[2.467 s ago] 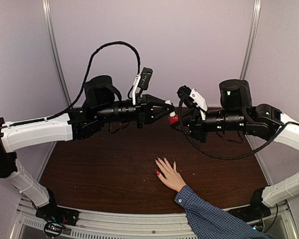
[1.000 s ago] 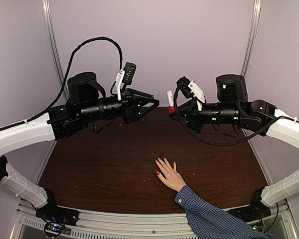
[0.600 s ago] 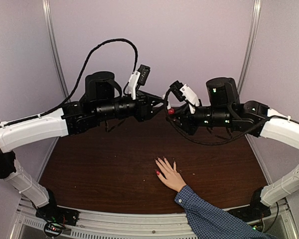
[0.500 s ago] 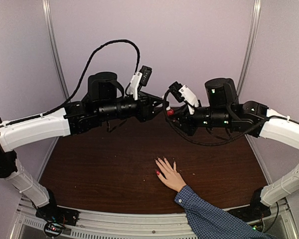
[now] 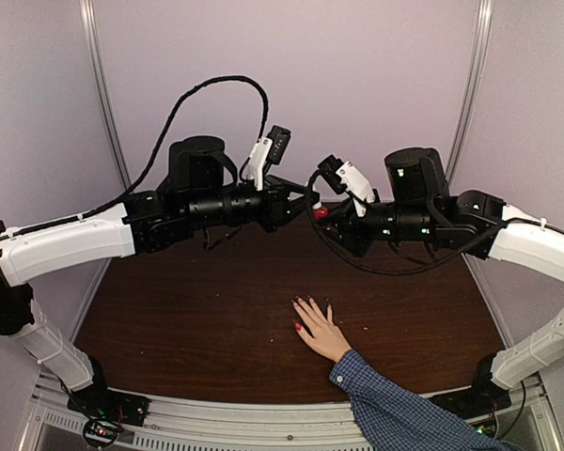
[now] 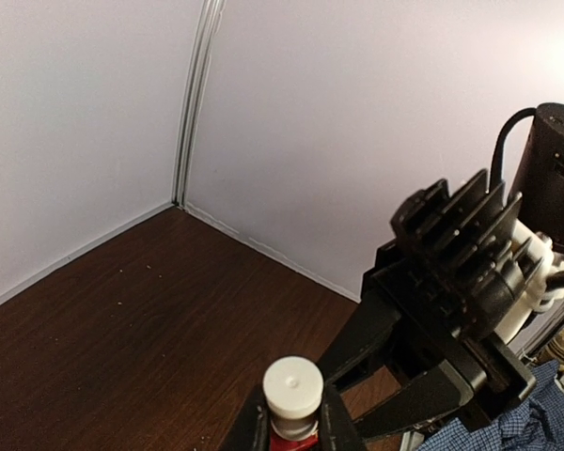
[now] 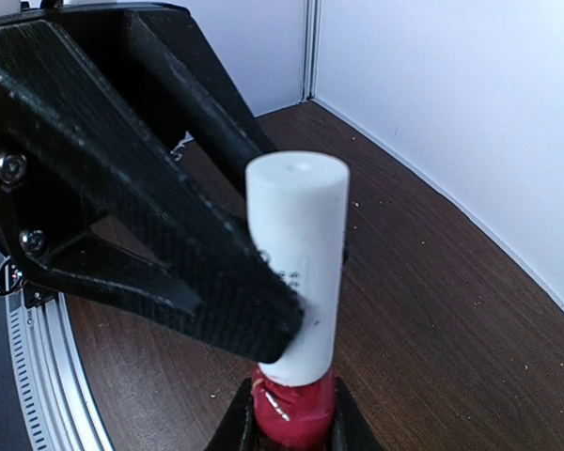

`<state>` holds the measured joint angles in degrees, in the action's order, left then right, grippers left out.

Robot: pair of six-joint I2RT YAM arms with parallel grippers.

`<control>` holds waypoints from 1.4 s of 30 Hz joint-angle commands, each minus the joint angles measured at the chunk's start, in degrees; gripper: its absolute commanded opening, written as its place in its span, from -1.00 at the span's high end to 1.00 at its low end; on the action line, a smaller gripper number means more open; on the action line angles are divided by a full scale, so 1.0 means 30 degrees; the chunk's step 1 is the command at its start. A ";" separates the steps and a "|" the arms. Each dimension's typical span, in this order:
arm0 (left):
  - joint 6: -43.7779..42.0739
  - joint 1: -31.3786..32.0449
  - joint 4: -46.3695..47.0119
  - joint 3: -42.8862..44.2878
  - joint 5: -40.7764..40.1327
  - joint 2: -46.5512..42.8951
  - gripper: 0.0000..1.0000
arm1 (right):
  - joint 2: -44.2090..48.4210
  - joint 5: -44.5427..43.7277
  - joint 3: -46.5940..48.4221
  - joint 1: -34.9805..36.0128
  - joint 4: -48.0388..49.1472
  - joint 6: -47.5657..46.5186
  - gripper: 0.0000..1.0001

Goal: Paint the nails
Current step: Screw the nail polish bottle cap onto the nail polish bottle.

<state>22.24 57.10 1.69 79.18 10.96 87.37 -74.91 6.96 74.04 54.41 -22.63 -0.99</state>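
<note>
1. Both arms meet in the air, high over the far part of the brown table (image 5: pixel 188 319).
2. The right gripper (image 7: pixel 293 425) is pinching the red body of a small polish bottle (image 7: pixel 294 404). One finger is on each side of it, and the bottle stands upright in its wrist view.
3. The left gripper (image 5: pixel 307 199) is pressed together on the white cap (image 7: pixel 297 254) of this bottle. Its black fingers (image 7: pixel 216 282) lie against the sides of the cap.
4. A person's hand (image 5: pixel 321 331) lies flat on the table, near the front edge and well below the two grippers. Its fingers are spread and point away from the arm bases.
5. The nails (image 5: pixel 298 326) are on this hand. One at its left edge shows red; the others are too small to tell.
6. A blue checked sleeve (image 5: pixel 395 413) covers the arm behind the hand.
</note>
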 commanded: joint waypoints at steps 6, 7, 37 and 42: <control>-0.0767 0.0034 0.0177 -0.0195 0.1830 -0.0540 0.86 | 0.0714 0.1968 0.0984 -0.0013 0.0565 -0.0694 1.00; -0.0892 0.0038 0.0304 -0.0310 0.2294 -0.0612 0.87 | 0.0802 0.2442 0.0947 -0.0052 0.0673 -0.0749 1.00; -0.2389 0.0009 0.0814 -0.0153 1.2464 -0.0518 0.80 | 0.2680 1.2685 0.0223 -0.1116 0.2924 -0.1808 1.00; -0.2307 -0.0035 0.0560 -0.0556 0.8649 -0.1736 0.47 | 0.2362 0.9682 0.0387 -0.1179 0.1893 -0.1823 1.00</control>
<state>15.31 56.58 8.29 79.24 44.99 84.73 -68.45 42.89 73.56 51.44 -21.65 -5.87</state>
